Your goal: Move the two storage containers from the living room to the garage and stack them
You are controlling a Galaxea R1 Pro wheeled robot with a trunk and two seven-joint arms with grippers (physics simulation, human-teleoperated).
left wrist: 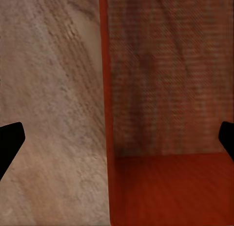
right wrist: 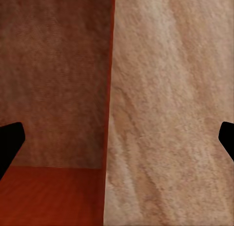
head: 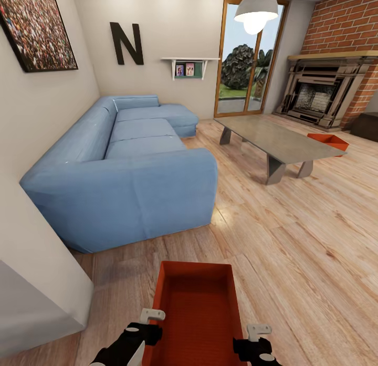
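Left tool [head: 148, 324] spread wide, straddling the near container's [head: 197, 303] left wall, not clamped; that container on the wood floor [head: 294, 240] by the sofa [head: 126, 171]; right tool [head: 253, 341] likewise straddling its right wall; second container [head: 329, 141] beyond the low table's [head: 273, 137] far right corner.

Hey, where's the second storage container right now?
In the head view, the second container sits on the wood floor at right, just beyond the grey low table, near the fireplace.
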